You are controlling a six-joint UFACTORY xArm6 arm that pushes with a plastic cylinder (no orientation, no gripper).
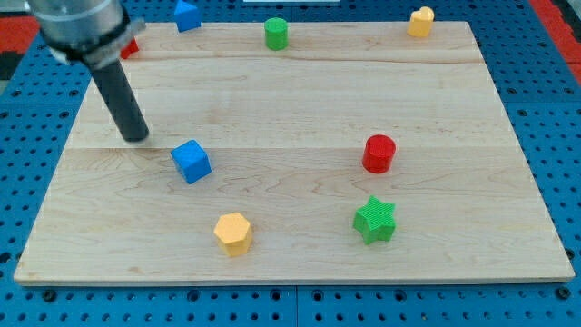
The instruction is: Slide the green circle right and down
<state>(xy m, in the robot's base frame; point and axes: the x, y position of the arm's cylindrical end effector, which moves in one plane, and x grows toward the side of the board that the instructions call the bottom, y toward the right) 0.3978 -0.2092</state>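
Note:
The green circle (276, 34) is a short green cylinder standing near the top edge of the wooden board (290, 100), a little left of the middle. My tip (135, 137) rests on the board at the view's left, far below and left of the green circle. It is just left of and above a blue cube (192, 161), with a small gap between them.
A red cylinder (379, 153) and a green star (375, 220) stand at the lower right. A yellow hexagon block (233, 233) sits near the bottom edge. A blue block (187, 15), a yellow block (420, 21) and a partly hidden red block (131, 47) sit along the top edge.

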